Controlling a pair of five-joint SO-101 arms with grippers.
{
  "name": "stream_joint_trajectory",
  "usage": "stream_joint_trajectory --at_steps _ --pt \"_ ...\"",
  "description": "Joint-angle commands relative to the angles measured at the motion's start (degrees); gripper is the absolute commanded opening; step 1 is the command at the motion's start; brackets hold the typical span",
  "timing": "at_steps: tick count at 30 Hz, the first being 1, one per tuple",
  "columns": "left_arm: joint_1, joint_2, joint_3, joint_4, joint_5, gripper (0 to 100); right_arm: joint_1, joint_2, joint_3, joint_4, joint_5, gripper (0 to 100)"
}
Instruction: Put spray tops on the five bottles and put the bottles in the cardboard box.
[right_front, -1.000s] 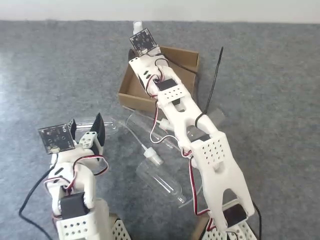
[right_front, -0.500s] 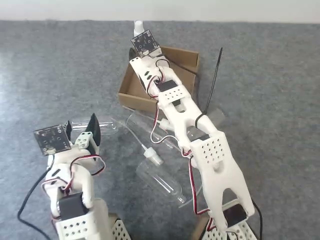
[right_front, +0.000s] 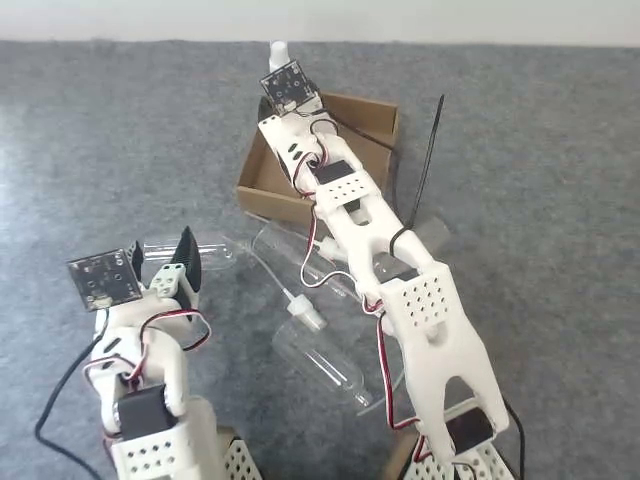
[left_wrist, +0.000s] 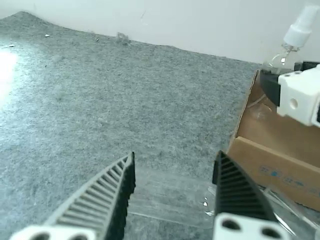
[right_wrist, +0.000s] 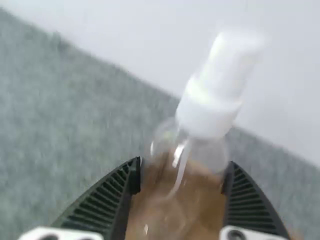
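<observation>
Surface: grey carpet (right_front: 120, 130) is lying below a white wall.
Spray bottle (right_wrist: 200, 125): sitting between the right gripper's opening jaws at the cardboard box's (right_front: 262, 185) far end.
Left gripper (left_wrist: 174, 159): hanging spread open over a clear bottle (left_wrist: 165, 200) lying beside the box.
Loose spray top (right_front: 305, 312): lying on the carpet.

High cam: fixed, above and behind both arm bases, tilted down and forward over the grey carpet (right_front: 520, 150). It takes in both arms at full length, box (right_front: 262, 178) mid-frame, wall (right_front: 320, 20) as a strip at the far edge.
Left wrist cam: low, near the carpet, looking out along the left jaws toward box and wall.
Right wrist cam: very close, looking out past the right jaws and the bottle (right_wrist: 200, 150) between them, at the wall.
Overlap: box, right jaws and bottle show in the high and left wrist views.
</observation>
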Motion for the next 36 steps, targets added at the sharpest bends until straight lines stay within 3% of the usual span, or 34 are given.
stream_joint_trajectory --at_steps 1,6,11,16,36 --pt "-0.2 -0.9 -0.7 -1.4 -0.4 24 1.0 -0.7 -1.0 1.2 0.6 25.5" --pt "-0.1 -0.9 -0.7 -1.4 -0.4 24 0.7 -0.7 -1.0 2.2 0.7 26.0" --pt "-0.1 -0.9 -0.7 -1.4 -0.4 24 0.7 -1.5 -1.1 6.0 0.2 33.8" --pt "-0.1 -0.9 -0.7 -1.4 -0.4 24 0.7 -3.6 -1.0 9.0 -2.8 33.9" --pt "-0.2 -0.9 -0.6 -1.6 -0.4 24 0.6 -15.0 -1.0 32.2 -3.0 33.6"
